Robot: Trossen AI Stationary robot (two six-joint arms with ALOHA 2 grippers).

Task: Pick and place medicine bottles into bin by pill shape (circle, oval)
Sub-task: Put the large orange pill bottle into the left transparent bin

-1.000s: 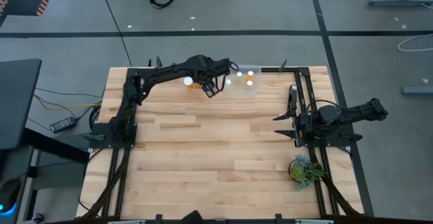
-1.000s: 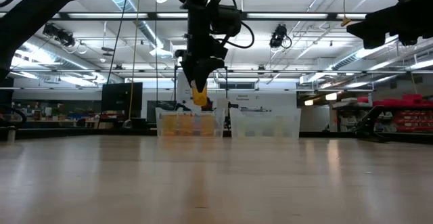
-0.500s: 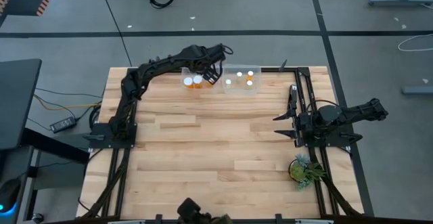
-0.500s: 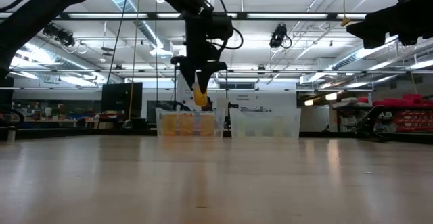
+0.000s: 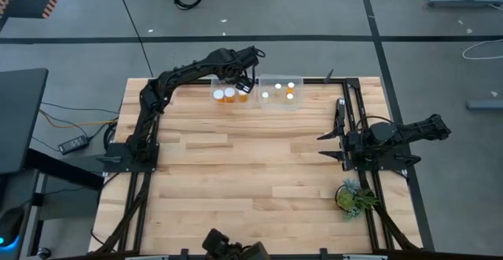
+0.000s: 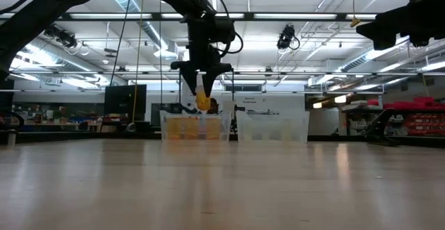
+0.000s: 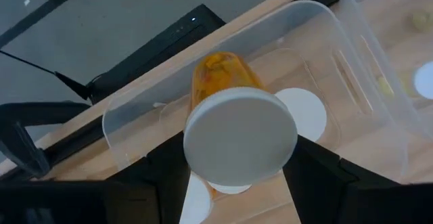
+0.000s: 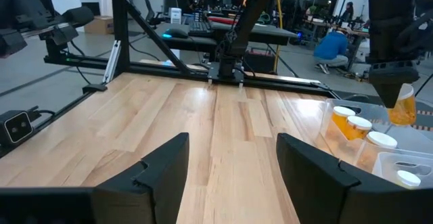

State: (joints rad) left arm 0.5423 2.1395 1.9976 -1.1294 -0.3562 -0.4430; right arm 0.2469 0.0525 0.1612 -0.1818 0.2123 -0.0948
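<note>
My left gripper hangs over the left clear bin at the table's far edge, shut on an amber medicine bottle with a white cap. Two white-capped bottles and another amber one stand in that bin. The right clear bin holds several smaller bottles. My right gripper is open and empty at the table's right side. My left gripper holds the bottle between its two fingers, one on each side of its cap end. The broad cap hides the exact place of contact. The fingers point down and the amber body hangs below them, slightly tilted, clear of the bin.
A green plant stands at the near right of the table. A dark object shows at the near edge. Dark frame rails run along the far and right edges. A person sits far beyond the table.
My left gripper has carried the amber bottle toward the table's far edge, from the near side of the left bin to above it, turning a little on the way. It has stayed shut on the bottle. Two capped bottles in the bin, covered before, now show.
</note>
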